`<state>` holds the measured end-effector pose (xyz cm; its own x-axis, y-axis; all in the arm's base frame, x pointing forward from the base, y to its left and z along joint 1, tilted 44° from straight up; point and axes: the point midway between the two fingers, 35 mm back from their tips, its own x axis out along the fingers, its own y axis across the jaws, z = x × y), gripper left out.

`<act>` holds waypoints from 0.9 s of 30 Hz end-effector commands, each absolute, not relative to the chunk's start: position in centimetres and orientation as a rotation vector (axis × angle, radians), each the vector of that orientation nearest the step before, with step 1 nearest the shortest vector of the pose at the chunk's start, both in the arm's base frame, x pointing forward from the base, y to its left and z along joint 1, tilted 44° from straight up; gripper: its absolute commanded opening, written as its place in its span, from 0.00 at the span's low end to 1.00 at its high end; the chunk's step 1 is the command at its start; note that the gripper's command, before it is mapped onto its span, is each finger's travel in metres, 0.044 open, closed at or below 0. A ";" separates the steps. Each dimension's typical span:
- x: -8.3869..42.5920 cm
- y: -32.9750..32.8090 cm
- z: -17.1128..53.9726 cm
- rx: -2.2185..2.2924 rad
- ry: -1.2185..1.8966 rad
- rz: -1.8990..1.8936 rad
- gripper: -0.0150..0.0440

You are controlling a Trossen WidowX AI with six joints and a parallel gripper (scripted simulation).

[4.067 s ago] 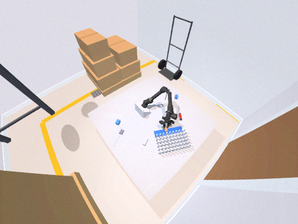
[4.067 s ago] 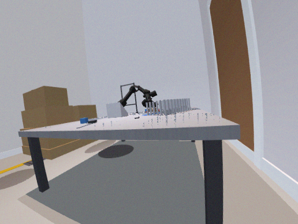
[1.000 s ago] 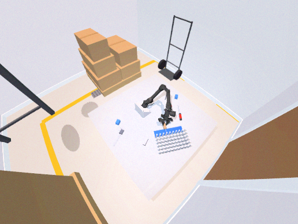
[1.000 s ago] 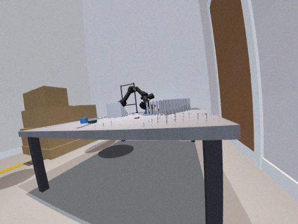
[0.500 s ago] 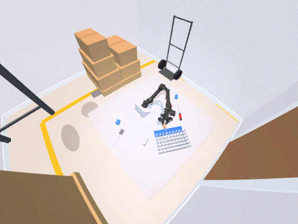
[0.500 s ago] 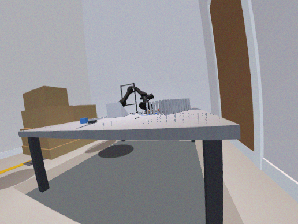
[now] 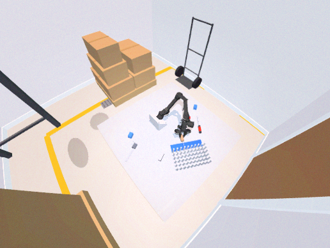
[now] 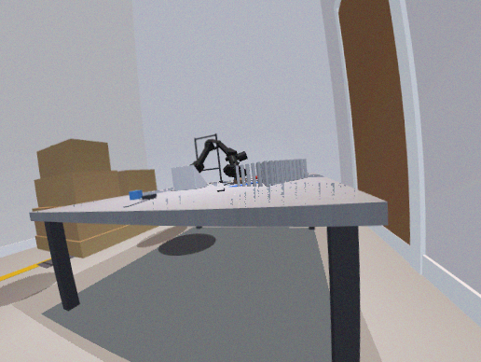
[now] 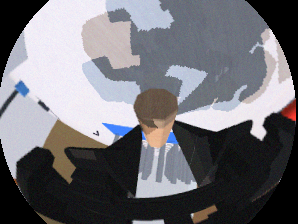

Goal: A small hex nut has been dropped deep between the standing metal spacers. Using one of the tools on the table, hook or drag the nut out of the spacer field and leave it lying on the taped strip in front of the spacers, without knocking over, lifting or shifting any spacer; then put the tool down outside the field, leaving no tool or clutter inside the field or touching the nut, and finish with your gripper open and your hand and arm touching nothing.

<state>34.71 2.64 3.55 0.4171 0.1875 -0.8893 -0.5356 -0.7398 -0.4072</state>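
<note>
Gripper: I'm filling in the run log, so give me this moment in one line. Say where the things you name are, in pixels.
gripper (image 7: pixel 182 134) (image 9: pixel 156 124): shut on tan handle (image 7: pixel 182 138) (image 9: pixel 156 107) | position: at blue strip (image 7: pixel 195 142) (image 9: pixel 117 129) | nut: not visible

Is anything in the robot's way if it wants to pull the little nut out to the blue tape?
I can't spot the nut. Between deep inside the field and the blue tape, rows of standing metal spacers crowd the way.
</note>
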 end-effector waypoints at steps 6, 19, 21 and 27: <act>34.0 2.8 3.7 -1.996 0.301 1.373 0.25; 33.3 3.2 4.0 -1.996 0.301 1.373 0.25; 33.2 3.3 4.0 -1.996 0.301 1.373 0.25; 32.9 3.4 4.1 -1.995 0.301 1.374 0.25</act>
<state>33.29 3.38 4.09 0.4160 0.1883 -0.8896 -0.5360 -0.7395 -0.4072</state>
